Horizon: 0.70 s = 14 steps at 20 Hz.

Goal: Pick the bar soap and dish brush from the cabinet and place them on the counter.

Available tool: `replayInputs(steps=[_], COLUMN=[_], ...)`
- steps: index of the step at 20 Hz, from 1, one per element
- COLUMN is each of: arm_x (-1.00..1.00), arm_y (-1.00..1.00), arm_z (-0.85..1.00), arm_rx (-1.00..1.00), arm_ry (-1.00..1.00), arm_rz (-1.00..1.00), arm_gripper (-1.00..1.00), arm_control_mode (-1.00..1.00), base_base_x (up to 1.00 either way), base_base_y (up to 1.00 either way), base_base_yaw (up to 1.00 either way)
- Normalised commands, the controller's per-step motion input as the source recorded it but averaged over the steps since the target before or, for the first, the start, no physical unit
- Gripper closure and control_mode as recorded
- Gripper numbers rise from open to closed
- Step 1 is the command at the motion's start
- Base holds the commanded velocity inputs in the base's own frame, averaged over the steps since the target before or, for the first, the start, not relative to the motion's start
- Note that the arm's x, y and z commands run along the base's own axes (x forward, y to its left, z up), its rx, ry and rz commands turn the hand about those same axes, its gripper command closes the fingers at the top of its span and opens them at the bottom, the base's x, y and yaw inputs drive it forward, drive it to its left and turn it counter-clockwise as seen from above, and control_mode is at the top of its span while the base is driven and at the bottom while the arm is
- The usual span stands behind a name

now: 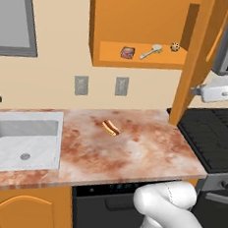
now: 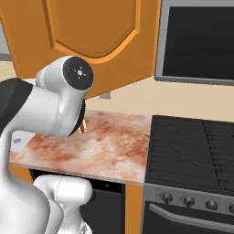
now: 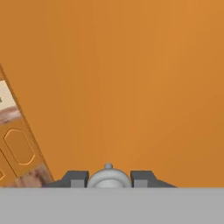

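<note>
Now pincer (image 3: 108,178) around cabinet (image 1: 144,25) knob (image 3: 108,176) (door ajar)

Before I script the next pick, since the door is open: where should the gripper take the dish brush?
Probably the thin handle of the dish brush, coming straight in from the open front. It lies flat on the cabinet shelf, handle slanting down-left between bar soap and a speckled item.

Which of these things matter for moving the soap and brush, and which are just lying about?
For the job:
bar soap
dish brush
cabinet, with its door open
counter
gripper, shut on the door knob

Lying about:
hot dog
speckled round item
sink
stovetop
</note>
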Motion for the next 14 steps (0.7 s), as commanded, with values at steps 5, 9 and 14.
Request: replayInputs(steps=[5, 9, 14], arm_x=[-0.31, -0.28, -0.19], arm_y=[-0.48, -0.48, -0.50], arm_z=[-0.09, -0.13, -0.17], arm_rx=[-0.06, -0.08, -0.07], arm_ry=[-0.01, 0.00, 0.00], arm_rz=[0.05, 0.04, 0.04], arm_gripper=[1.00, 1.00, 1.00], arm_control_mode=[-1.00, -1.00, -1.00], base_base_x=[0.00, 0.00, 0.00], base_base_y=[0.00, 0.00, 0.00], base_base_yaw=[0.00, 0.00, 0.00])
